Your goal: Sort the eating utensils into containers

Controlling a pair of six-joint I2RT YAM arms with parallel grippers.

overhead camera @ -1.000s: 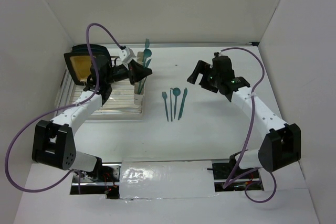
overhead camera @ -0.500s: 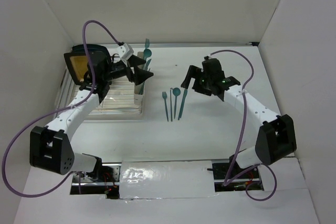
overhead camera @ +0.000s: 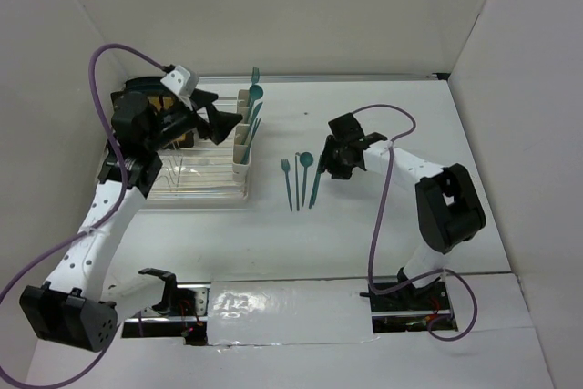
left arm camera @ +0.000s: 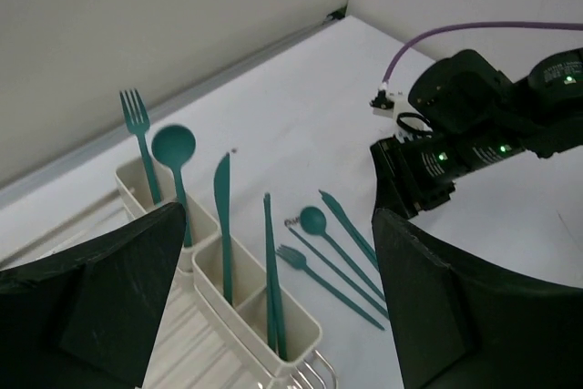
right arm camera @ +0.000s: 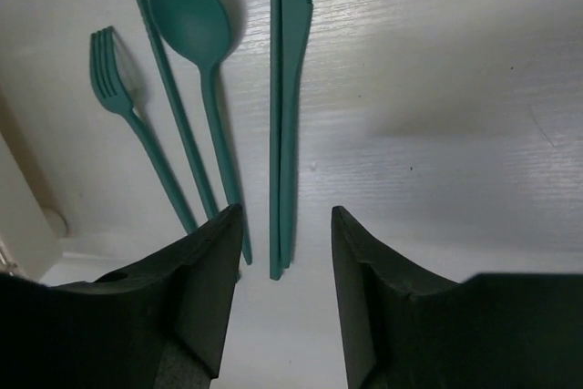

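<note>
The containers [overhead camera: 243,134] [left arm camera: 239,281], a row of cream cups, stand at the right end of the dish rack. Upright in them are a fork [left arm camera: 138,134], a spoon [left arm camera: 173,148], a knife [left arm camera: 222,199] and thin sticks [left arm camera: 270,261]. A fork [overhead camera: 286,178] [right arm camera: 114,79], a thin stick [right arm camera: 173,97], a spoon [overhead camera: 306,163] [right arm camera: 189,20] and a knife [overhead camera: 317,179] [right arm camera: 290,88] lie side by side on the table. My left gripper [overhead camera: 217,121] [left arm camera: 278,218] hovers open and empty left of the cups. My right gripper [overhead camera: 333,163] [right arm camera: 285,216] is low over the table, jaws apart above the knife without touching it.
The clear dish rack [overhead camera: 196,178] lies left of the cups under my left arm. White walls close in the table on three sides. My right arm's purple cable [overhead camera: 383,189] loops over the table's right half.
The left gripper has opened and pulled back to the left, away from the cups. The right gripper has moved left and down to the knife, and its jaws have narrowed.
</note>
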